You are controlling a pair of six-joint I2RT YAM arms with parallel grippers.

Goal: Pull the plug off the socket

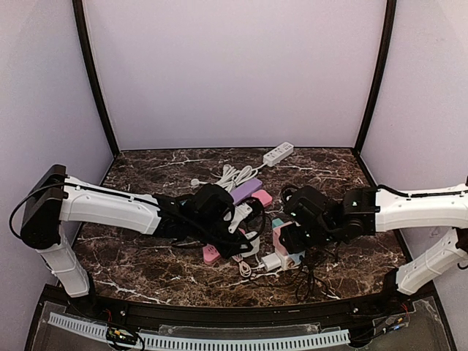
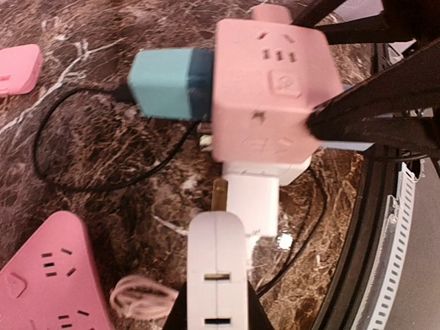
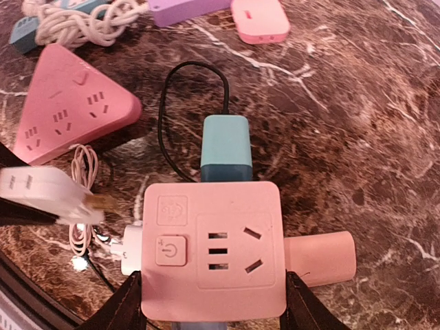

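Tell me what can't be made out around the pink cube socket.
Top view: the cube is mostly hidden under the right gripper; the white plug is too small for detail.
Right wrist view: the cube's near side is hidden beneath its top face.
Left wrist view: the left gripper is cut off by the bottom edge, behind the white adapter.

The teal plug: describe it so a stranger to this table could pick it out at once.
On the marble table, find the pink cube socket clamped between the right arm's fingers. The teal plug sticks out of the cube's far side. Unlike the white adapter and pink stub on its other sides, it is teal and trails a thin black cable.
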